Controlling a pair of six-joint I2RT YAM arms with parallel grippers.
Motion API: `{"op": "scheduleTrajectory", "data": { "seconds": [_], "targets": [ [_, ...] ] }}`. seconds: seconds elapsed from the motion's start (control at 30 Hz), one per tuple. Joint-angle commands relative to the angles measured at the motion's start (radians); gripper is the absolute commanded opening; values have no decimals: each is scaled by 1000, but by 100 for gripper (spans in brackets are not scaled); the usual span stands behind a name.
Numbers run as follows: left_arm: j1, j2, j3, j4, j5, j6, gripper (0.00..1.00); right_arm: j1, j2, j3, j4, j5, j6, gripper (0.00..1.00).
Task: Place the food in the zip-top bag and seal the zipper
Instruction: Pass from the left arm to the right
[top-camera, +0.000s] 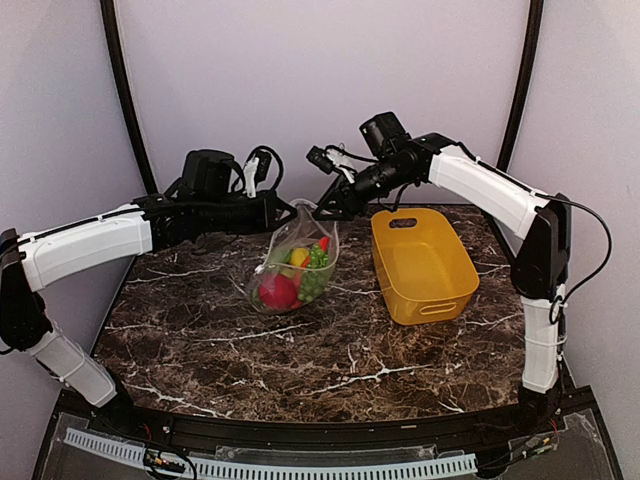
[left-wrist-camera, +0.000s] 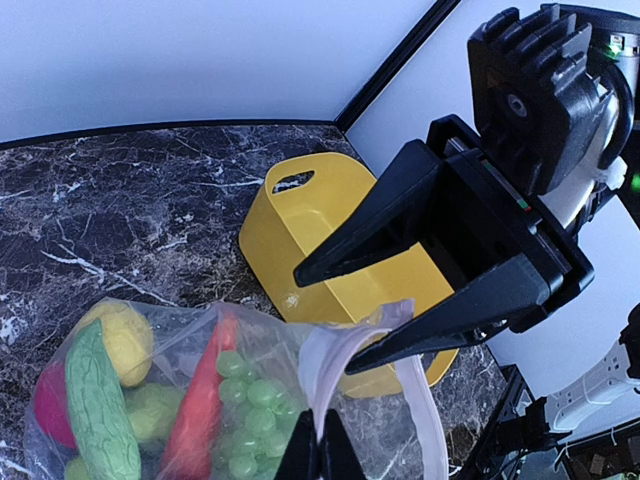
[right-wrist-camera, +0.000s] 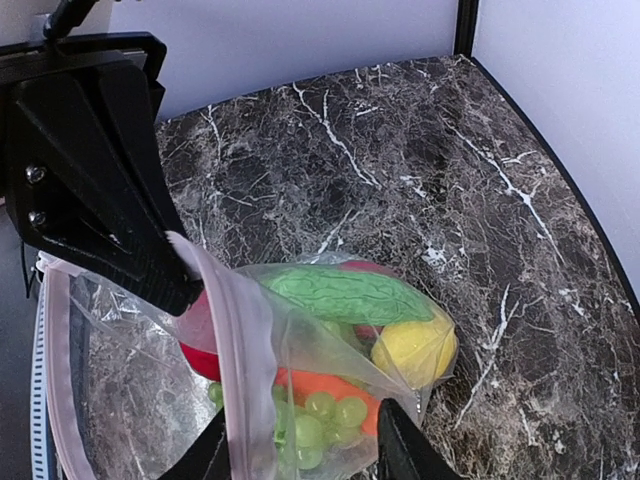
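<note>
The zip-top bag hangs upright at mid table, its bottom on the marble. The food is inside it: a green cucumber, a yellow one, green grapes, a red pepper and a red round one. My left gripper is shut on the zipper at the bag's top edge. My right gripper is open, its jaws astride the same raised mouth corner, with the zipper strip next to its left finger. In the top view the left gripper and the right gripper meet above the bag.
The yellow plastic basket stands right of the bag and holds nothing. Dark marble table with walls behind and at both sides. The two arms reach in from left and right at the back.
</note>
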Motion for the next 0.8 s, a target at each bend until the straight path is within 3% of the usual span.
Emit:
{"op": "scheduleTrajectory", "data": {
  "seconds": [0.0, 0.07, 0.13, 0.4, 0.47, 0.63, 0.67, 0.77],
  "targets": [
    [5, 1, 44, -44, 13, 33, 1, 14, 18, 83, -79, -5, -41, 47],
    [5, 9, 55, -58, 6, 42, 1, 30, 0, 90, -115, -32, -59, 58],
    [5, 16, 63, -64, 10, 47, 1, 53, -24, 68, -121, -6, -84, 63],
    [5, 46, 101, -64, 44, 52, 1, 108, -4, 64, -110, 234, -104, 48],
    [5, 45, 107, -71, 47, 67, 1, 108, -1, 74, -106, 279, -96, 41],
    [5, 39, 114, -98, 39, 109, 2, 105, -28, 64, -85, 349, -92, 1],
    [5, 36, 116, -101, 40, 134, 6, 105, -39, 53, -80, 348, -89, 0],
    [5, 5, 106, -108, 26, 216, 37, 103, -72, 43, -80, 315, -73, 0]
  ]
}}
